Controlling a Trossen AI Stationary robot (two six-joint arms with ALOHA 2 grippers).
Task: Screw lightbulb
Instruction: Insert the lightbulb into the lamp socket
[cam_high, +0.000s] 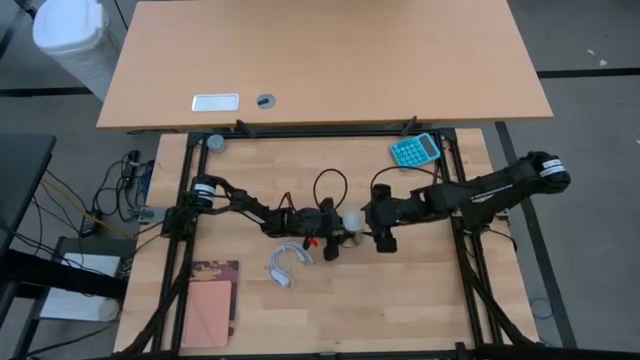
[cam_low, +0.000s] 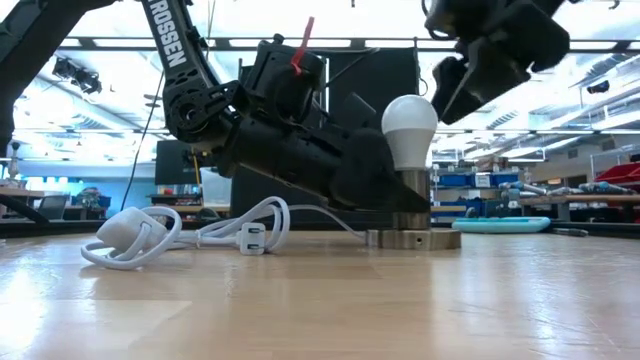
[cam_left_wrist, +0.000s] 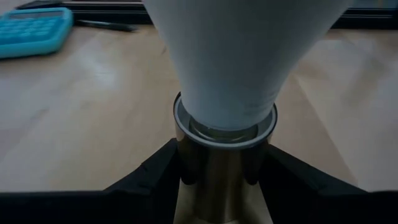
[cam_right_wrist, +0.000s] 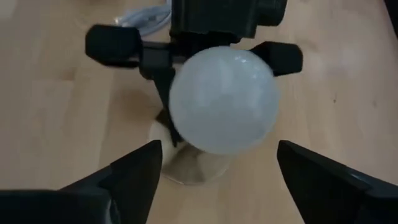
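Observation:
The white lightbulb (cam_low: 410, 125) stands upright with its tapered base in the metal socket (cam_low: 412, 238), which rests by its flat round foot on the wooden table. My left gripper (cam_left_wrist: 224, 180) reaches in level from the table's left and is shut on the socket's barrel, just under the bulb (cam_left_wrist: 242, 56). My right gripper (cam_right_wrist: 217, 186) hangs open above and to the right of the bulb (cam_right_wrist: 222, 99), one finger on either side of the globe, touching nothing. From above, the bulb (cam_high: 352, 222) shows between the two grippers. My left gripper pinches the socket's metal barrel (cam_left_wrist: 221, 158) between its two fingers (cam_left_wrist: 163, 169), right below the collar where the bulb's base enters. The fingers come in nearly level from the table's left. The socket stands upright with its foot on the table.
A white cord with a plug and switch (cam_low: 180, 235) lies coiled left of the socket. A teal calculator (cam_high: 415, 150) lies toward the far right. A pink notebook (cam_high: 210, 305) lies at the near left. A second desk (cam_high: 320, 60) stands beyond the far edge.

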